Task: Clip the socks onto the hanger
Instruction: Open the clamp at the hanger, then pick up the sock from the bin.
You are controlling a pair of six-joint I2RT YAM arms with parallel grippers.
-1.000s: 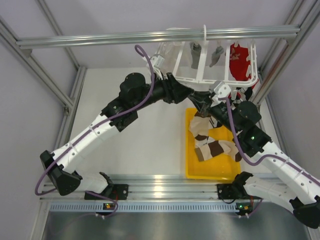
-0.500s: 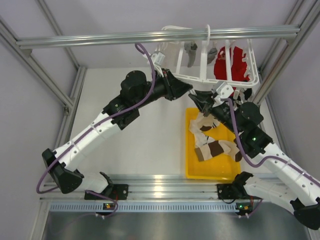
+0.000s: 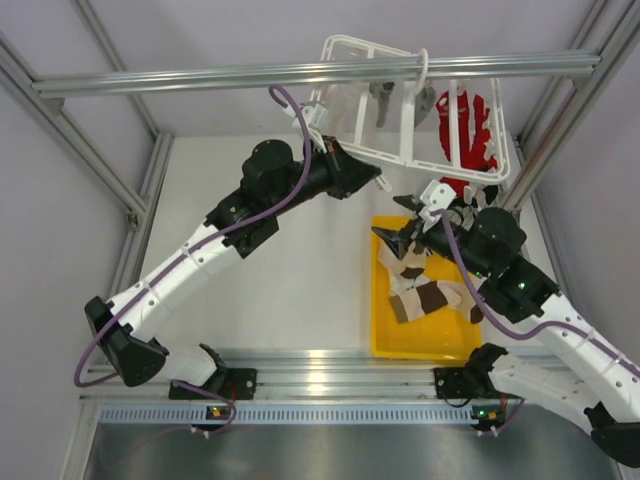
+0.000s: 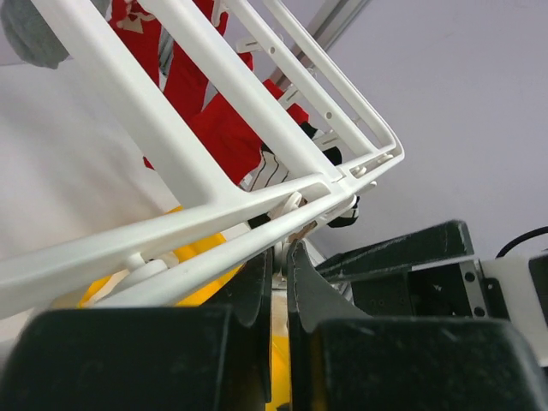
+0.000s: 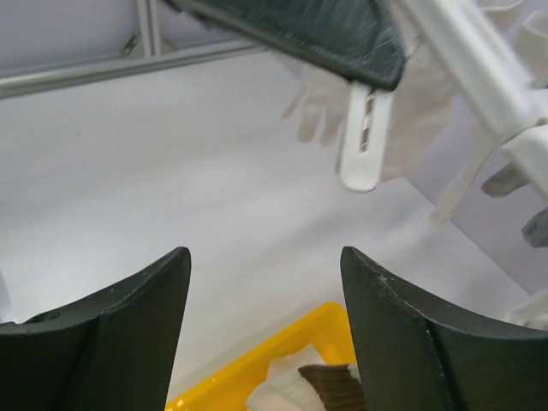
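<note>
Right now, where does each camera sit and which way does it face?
Top external: fixed above and behind, looking down on the table; left arm and right arm show, bases at bottom.
Left wrist: on the left arm, looking up past its shut left tool at the hanger and red garment.
Right wrist: on the right arm, looking over the table through its open right tool.
Shared: all three see the hanger and yellow tray.

The left gripper (image 4: 280, 253) has two black fingers pressed almost together, right under a white bar of the hanger (image 4: 214, 86). Red cloth (image 4: 214, 137) hangs behind the bars. A bit of yellow tray (image 4: 199, 248) shows below.
</note>
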